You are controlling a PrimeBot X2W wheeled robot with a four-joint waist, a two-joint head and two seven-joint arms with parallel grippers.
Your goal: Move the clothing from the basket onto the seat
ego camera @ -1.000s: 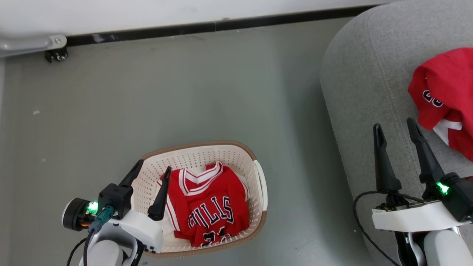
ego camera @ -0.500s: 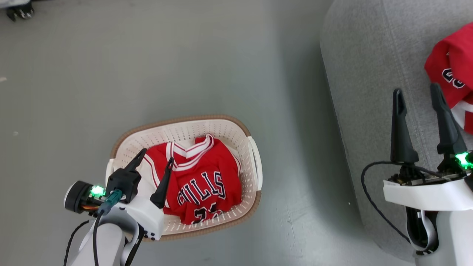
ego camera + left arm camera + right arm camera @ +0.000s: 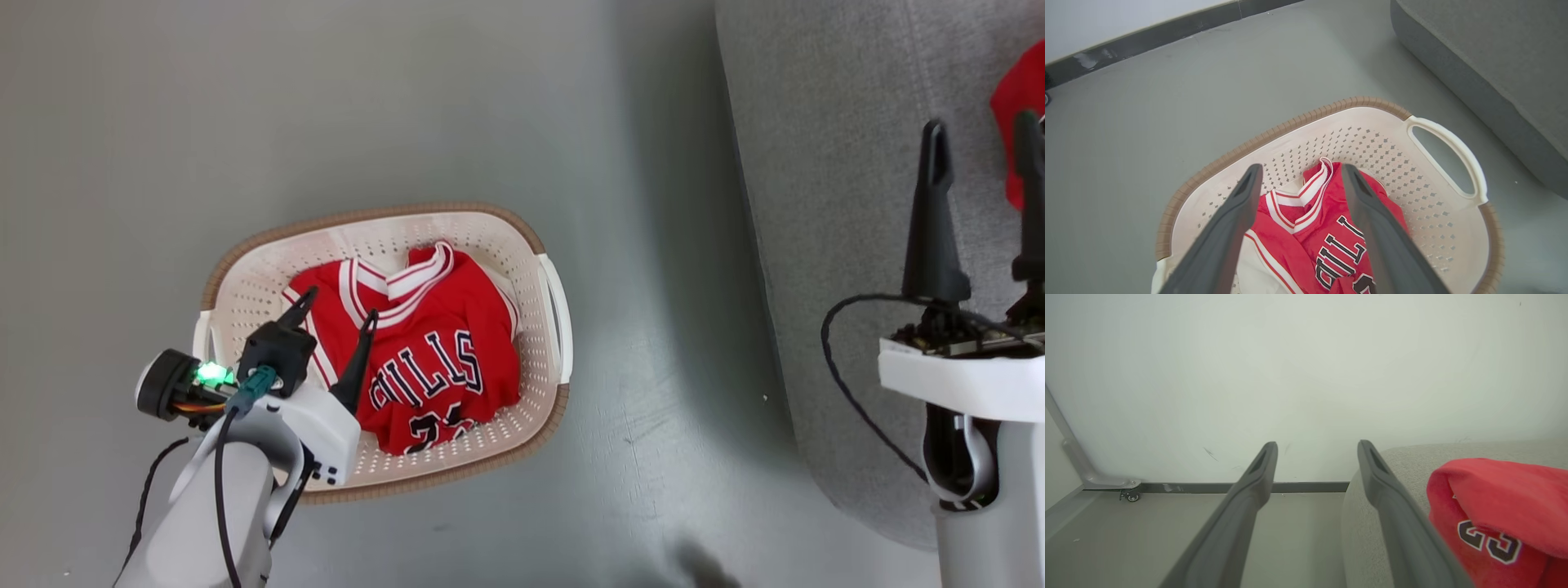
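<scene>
Clothing (image 3: 433, 359) at centre frame is a red jersey crumpled in the cream basket (image 3: 457, 214). Its number folds under, and the first letter of its lettering is creased by a fold beside a finger of the left gripper (image 3: 340, 304), whose jaws stand wide apart above the fabric, holding nothing. White cloth beneath it is too hidden to identify. At the right edge, another red garment (image 3: 1012, 90) lies cut off on the grey seat (image 3: 824, 204), partly behind the right gripper (image 3: 981, 122), which is also spread wide and empty.
</scene>
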